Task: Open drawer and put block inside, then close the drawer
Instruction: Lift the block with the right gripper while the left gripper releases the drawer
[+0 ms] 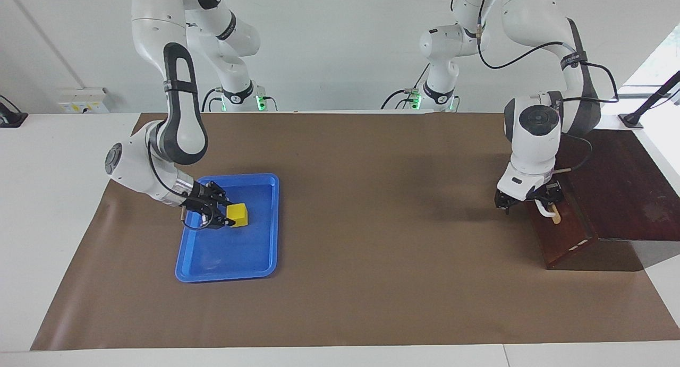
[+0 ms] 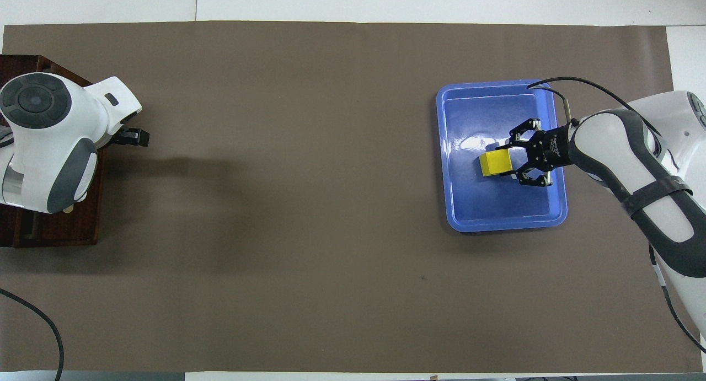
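The yellow block (image 1: 237, 214) (image 2: 495, 163) rests in the blue tray (image 1: 255, 255) (image 2: 496, 215) toward the right arm's end of the table. My right gripper (image 1: 229, 215) (image 2: 503, 161) reaches low into the tray and is shut on the block, one finger on each side. The dark wooden drawer (image 1: 566, 234) (image 2: 55, 226) stands at the left arm's end, and none of its pale interior shows. My left gripper (image 1: 527, 201) hangs open right at the white handle (image 1: 543, 210), one finger (image 2: 137, 137) sticking out past the drawer front. In the overhead view the hand hides the handle.
Brown paper (image 1: 372, 223) covers the table between the tray and the drawer box (image 1: 621, 181). A black cable (image 2: 33, 315) lies at the table's corner near the left arm. White tabletop borders the paper on all sides.
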### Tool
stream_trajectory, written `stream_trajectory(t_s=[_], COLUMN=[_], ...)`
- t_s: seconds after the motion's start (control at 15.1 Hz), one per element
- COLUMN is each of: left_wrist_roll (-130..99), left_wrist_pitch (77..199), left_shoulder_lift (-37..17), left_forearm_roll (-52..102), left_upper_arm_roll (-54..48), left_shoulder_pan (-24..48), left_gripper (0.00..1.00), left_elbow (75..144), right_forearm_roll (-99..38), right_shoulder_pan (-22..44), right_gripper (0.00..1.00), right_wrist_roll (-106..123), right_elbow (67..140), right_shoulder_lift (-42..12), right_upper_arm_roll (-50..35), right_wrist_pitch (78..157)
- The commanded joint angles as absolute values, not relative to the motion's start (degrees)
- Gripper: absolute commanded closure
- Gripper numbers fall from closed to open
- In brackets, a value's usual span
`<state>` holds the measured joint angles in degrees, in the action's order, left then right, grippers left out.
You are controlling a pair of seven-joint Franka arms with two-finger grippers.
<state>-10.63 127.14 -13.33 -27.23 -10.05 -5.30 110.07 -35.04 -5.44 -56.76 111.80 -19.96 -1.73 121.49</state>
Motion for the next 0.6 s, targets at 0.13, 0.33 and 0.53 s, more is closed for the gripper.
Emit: stream_trajectory(t_s=[0.13,0.33,0.53], left_wrist_roll=[-20.6,-21.2,-23.9], left_wrist_pitch=[128.5,127.8,128.1], left_shoulder_lift=[-16.1,-16.3,-16.3], left_forearm_roll=[-24.4,-19.8,-19.6], left_upper_arm_roll=[-10.3,-10.1,-10.2], left_shoulder_pan=[-0.6,2.0,3.2], left_gripper=[0.00,0.00,0.00], left_elbow=[107.9,107.0,106.9], right_forearm_roll=[-37.0,-36.9,-36.3], right_shoulder_pan=[-5.9,-5.7,-3.5], right_gripper=[1.00,1.00,1.00], right_wrist_roll=[-58.1,-63.2,-69.8], right_elbow=[105.9,98.8,93.9], right_shoulder_lift=[-19.9,-21.7,-22.0], right_upper_arm_roll=[-1.7,-1.7,-2.1], right_wrist_pitch=[115.2,108.7,105.2])
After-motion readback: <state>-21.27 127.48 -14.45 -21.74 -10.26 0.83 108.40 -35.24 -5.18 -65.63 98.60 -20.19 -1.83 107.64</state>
